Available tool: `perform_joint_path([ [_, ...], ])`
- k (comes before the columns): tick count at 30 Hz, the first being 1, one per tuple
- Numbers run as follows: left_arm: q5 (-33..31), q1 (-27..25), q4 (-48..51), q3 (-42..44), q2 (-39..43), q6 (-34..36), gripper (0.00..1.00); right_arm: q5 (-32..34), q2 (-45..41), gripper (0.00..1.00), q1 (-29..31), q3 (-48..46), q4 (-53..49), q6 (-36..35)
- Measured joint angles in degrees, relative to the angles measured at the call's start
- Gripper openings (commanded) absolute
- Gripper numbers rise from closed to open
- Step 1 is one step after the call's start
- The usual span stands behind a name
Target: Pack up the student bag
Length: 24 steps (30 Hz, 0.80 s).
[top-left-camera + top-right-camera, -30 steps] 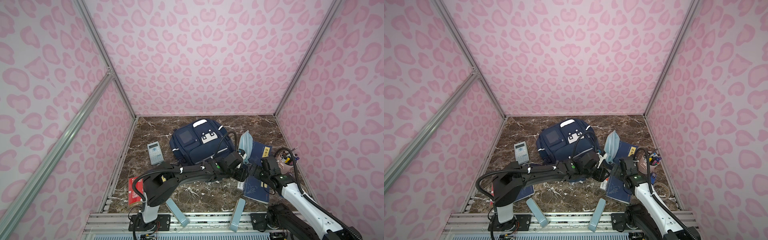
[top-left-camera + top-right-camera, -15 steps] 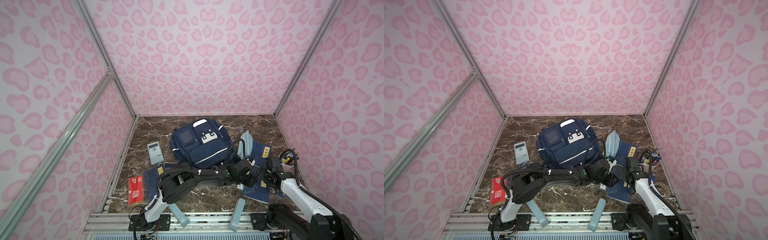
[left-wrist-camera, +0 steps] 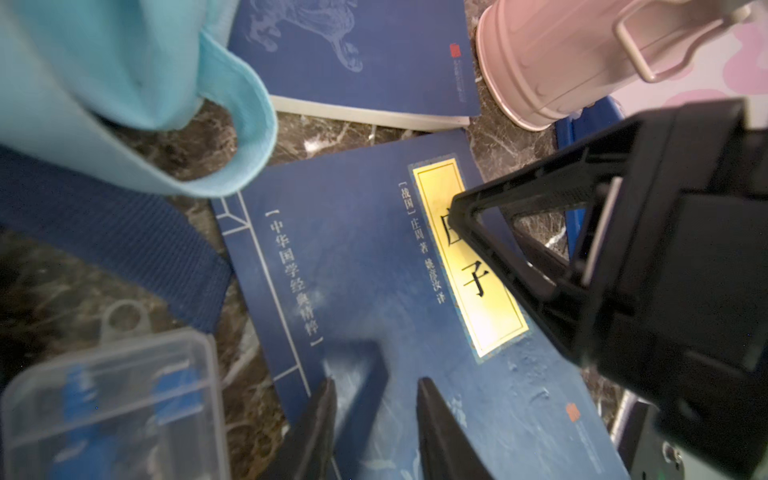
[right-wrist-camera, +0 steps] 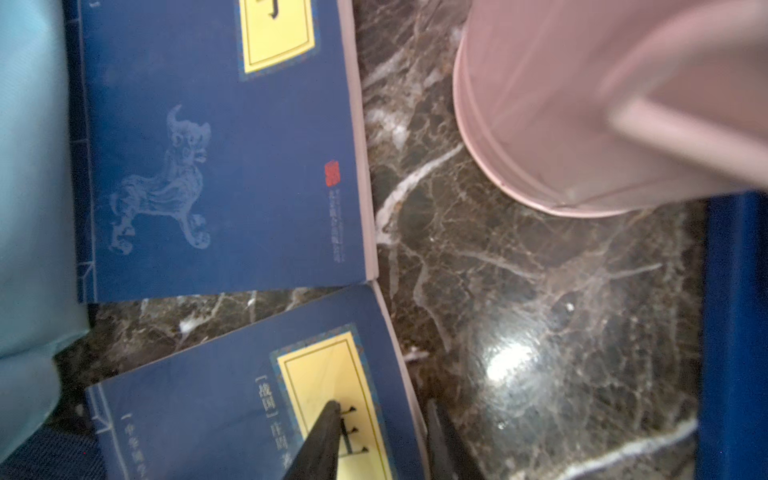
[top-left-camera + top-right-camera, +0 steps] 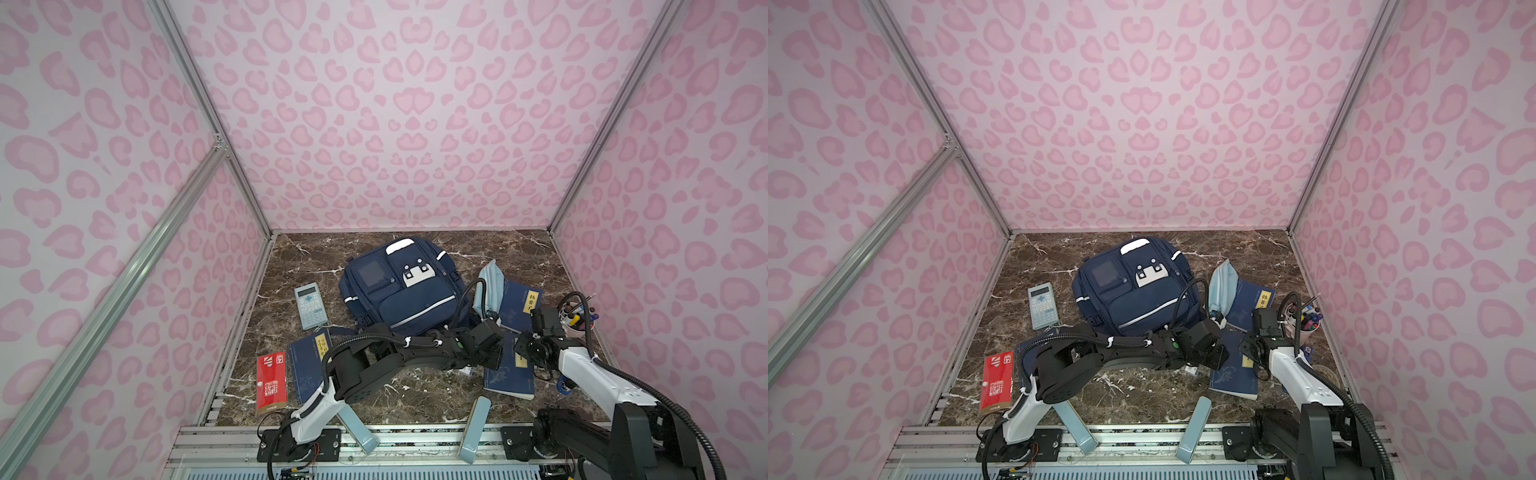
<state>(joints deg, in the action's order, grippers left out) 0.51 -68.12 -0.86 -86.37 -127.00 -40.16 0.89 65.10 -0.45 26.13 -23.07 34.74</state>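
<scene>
Marble tabletop (image 5: 415,395): student bag (image 5: 399,291), blue book (image 3: 365,270) with "中华国学经典精粹" cover

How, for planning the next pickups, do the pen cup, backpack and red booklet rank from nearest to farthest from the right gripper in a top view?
From the right gripper:
1. Pen cup, close by at the right wall.
2. Backpack, middle, toward the back.
3. Red booklet, front left corner.

Left arm (image 5: 419,351) hides the near edge of the student bag (image 5: 399,291); clear case (image 3: 104,407) is a blurry mess, cropped, contents unreadable tbh.
</scene>
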Motion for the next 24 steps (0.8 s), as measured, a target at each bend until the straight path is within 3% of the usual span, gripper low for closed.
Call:
perform_joint_path([
  [5, -4.48, -0.48, 3.78, -1.66, 0.09, 0.83, 0.60, -0.94, -1.22, 0.48, -0.22, -0.22, -1.01, 0.00],
  [12, -6.08, -0.59, 5.75, -2.12, -0.61, 0.74, 0.65, -0.94, -2.45, 0.48, -0.35, -0.66, -1.77, 0.04],
  [19, -1.55, 0.22, -5.27, 0.15, -2.14, -2.91, 0.59, -2.03, -2.10, 0.28, -2.14, -1.38, -0.28, -0.24],
  [22, -0.85, 0.63, -8.57, 1.75, -1.97, -4.61, 0.54, -1.70, -2.62, 0.10, -2.91, -1.40, -0.42, -1.11],
  [24, -0.92, 0.74, -8.57, 1.77, -1.88, -4.85, 0.52, -1.14, -3.87, 0.08, -3.08, -1.79, -0.68, -1.29],
])
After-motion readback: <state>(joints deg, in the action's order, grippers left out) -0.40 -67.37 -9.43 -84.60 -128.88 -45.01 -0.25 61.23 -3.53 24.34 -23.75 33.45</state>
